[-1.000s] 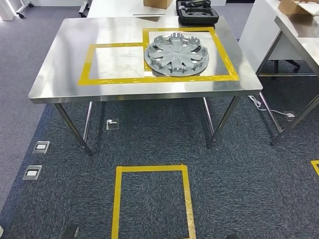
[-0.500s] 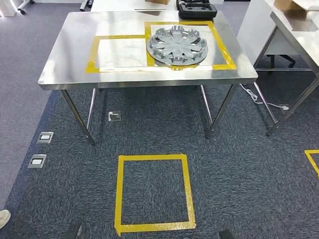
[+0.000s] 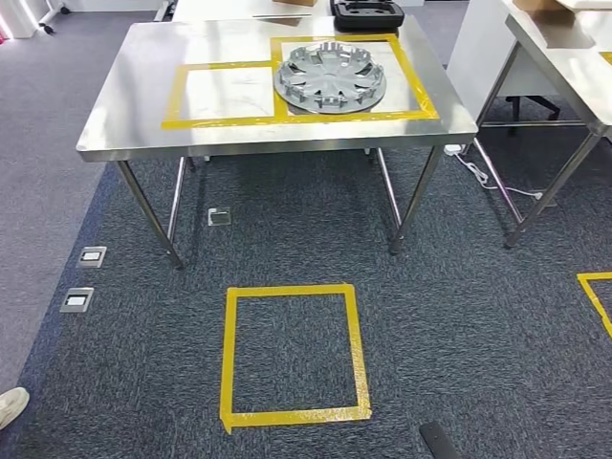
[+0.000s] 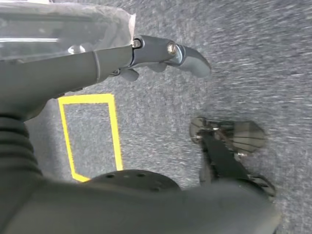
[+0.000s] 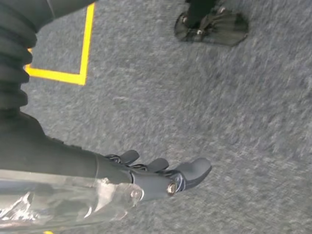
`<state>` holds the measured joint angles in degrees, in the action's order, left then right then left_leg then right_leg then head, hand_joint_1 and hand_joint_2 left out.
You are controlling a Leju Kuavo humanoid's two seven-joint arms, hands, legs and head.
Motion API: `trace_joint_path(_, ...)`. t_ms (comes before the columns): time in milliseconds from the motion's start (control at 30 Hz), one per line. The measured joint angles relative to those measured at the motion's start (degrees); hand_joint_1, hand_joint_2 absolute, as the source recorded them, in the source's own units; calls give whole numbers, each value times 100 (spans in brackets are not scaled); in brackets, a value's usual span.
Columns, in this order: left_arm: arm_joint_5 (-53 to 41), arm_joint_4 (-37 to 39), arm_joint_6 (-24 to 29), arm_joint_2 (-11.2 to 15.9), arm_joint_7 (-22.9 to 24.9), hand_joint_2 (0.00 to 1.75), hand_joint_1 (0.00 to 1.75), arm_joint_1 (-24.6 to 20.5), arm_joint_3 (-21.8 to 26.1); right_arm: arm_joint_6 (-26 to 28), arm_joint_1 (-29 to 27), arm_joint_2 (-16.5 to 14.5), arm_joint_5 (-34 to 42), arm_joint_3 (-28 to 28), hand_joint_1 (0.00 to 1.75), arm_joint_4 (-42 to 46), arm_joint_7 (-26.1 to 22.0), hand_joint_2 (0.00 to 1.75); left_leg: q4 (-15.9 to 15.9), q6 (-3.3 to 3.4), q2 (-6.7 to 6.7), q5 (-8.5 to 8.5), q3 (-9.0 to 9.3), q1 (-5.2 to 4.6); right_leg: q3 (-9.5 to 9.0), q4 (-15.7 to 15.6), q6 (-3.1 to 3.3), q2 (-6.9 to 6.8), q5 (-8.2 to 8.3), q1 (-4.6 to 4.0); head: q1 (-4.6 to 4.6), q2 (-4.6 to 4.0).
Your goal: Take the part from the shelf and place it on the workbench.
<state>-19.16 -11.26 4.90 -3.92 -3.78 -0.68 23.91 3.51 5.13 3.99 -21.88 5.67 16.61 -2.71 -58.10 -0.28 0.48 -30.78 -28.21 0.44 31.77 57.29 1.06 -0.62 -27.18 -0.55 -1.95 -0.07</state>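
The round silver plastic wheel cover (image 3: 330,76) lies flat on the stainless-steel tabletop (image 3: 137,57), inside the right-hand yellow tape rectangle (image 3: 426,100), so the part looks already delivered; the left hand (image 4: 162,56) hangs over the grey carpet with its fingers stretched out and holding nothing; the right hand (image 5: 162,178) hangs the same way, fingers extended and apart, empty. The yellow tape square on the floor (image 3: 293,354) lies just ahead of the robot. The risk I see from here is in walking: a step taken off line could bring the body against the tabletop's edge or the slanted steel legs (image 3: 151,215), jolting the cover out of its marked zone; a white cable (image 3: 491,182) trailing beside the neighbouring table could also catch a foot.
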Motion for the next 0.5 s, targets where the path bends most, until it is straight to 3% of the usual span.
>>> trace_joint_path(100,279,-22,-67,36,44,0,0,209,-317,-53,-89,-39,322,-63,0,149,27,0,147,101,9,-23,-6,-2,56,35,-112,-6,31,-7,-5,-1)
trace_joint_path(133,369,-51,-88,50,62,0,0,261,-425,-69,-152,-54,426,-88,0,176,40,0,164,141,17,10,-23,11,85,101,-149,3,-35,-3,-11,-1)
trace_joint_path(200,550,-167,-122,80,95,0,0,314,-629,-104,-329,-80,631,-133,0,194,73,0,190,198,30,76,-73,33,270,582,-218,23,-396,23,-25,-1)
trace_joint_path(267,715,-339,-162,111,121,0,0,310,-805,-135,-540,-104,819,-170,0,178,104,0,185,208,32,121,-141,27,572,1366,-267,28,-827,55,-32,0)
trace_joint_path(300,788,-436,-184,122,134,0,0,296,-884,-150,-655,-117,901,-188,0,155,114,0,181,201,35,139,-167,24,651,1624,-280,29,-923,67,-32,0)
trace_joint_path(333,856,-547,-202,130,146,0,0,273,-960,-164,-774,-131,979,-208,0,116,122,0,175,193,39,152,-184,23,618,1657,-287,29,-897,78,-32,0)
trace_joint_path(367,919,-662,-215,136,158,0,0,241,-1032,-175,-899,-142,1051,-227,0,67,130,0,169,185,41,160,-191,25,463,1440,-289,28,-764,88,-32,0)
trace_joint_path(433,1048,-929,-244,151,180,0,0,164,-1188,-197,-1137,-163,1197,-264,0,-41,155,0,148,150,40,162,-196,21,-43,577,-275,24,-413,99,-34,0)
trace_joint_path(500,1187,-1164,-282,180,204,0,0,118,-1352,-220,-1327,-185,1352,-300,0,-113,174,0,126,80,39,166,-211,6,-342,3,-214,26,-259,85,-31,0)
